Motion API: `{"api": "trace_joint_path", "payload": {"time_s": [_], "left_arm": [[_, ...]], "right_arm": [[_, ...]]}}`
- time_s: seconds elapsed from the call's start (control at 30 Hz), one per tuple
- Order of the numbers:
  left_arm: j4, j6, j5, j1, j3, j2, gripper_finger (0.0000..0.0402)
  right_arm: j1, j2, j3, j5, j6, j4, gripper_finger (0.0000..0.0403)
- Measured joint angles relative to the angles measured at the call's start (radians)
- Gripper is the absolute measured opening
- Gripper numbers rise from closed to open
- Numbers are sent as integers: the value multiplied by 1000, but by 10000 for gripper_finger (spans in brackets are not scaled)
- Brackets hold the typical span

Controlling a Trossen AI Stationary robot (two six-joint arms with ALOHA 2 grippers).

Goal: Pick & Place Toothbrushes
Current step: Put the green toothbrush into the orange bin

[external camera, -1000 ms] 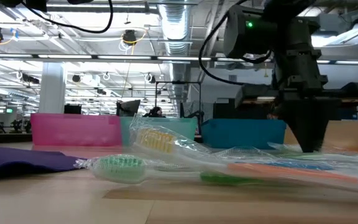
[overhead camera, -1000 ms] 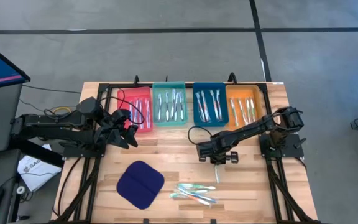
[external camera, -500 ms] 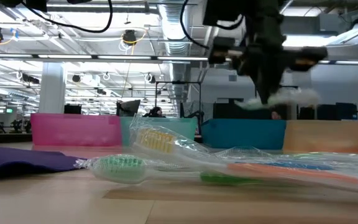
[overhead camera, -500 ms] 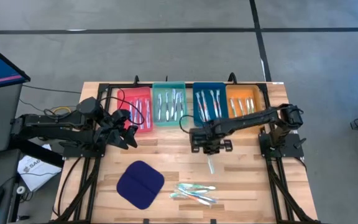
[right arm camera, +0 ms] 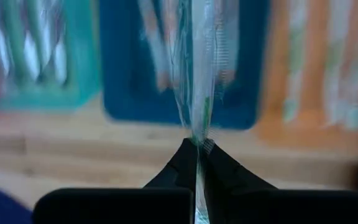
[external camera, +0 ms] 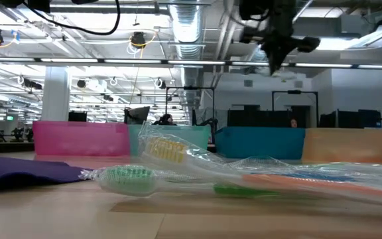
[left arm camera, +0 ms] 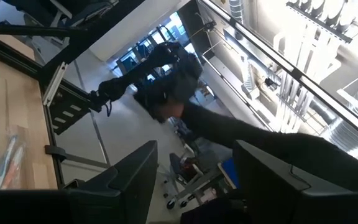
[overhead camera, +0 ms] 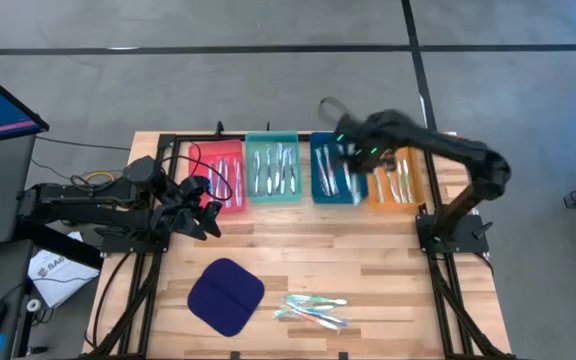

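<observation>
Your wrapped toothbrush point(right arm camera: 197, 74) is pinched at one end by the right gripper point(right arm camera: 197, 148), hanging lengthwise over the blue tray point(overhead camera: 334, 170), still on the move. A few more brushes point(overhead camera: 313, 308) wait at the table's near edge beside the pad point(overhead camera: 225, 296). Your left gripper point(overhead camera: 208, 205) idles by the red tray point(overhead camera: 218, 175), fingers spread, holding nothing.

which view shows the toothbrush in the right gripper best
The right wrist view: the wrapped toothbrush runs straight out from the shut right gripper over the blue tray. The high view shows only a blurred sliver; the low and left wrist views do not show it.
</observation>
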Motion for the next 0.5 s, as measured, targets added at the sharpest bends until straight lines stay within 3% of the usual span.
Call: {"api": "trace_joint_path", "payload": {"time_s": [0.23,0.37,0.5], "left_arm": [[3,16,-80,21,1,12,204],[3,14,-178,80,1,33,204],[3,-9,-265,128,1,57,204]], "right_arm": [[-248,-105,-34,55,-223,-110,0],[-324,-110,-139,46,-353,-52,0],[-379,-109,-301,10,-365,81,0]]}}
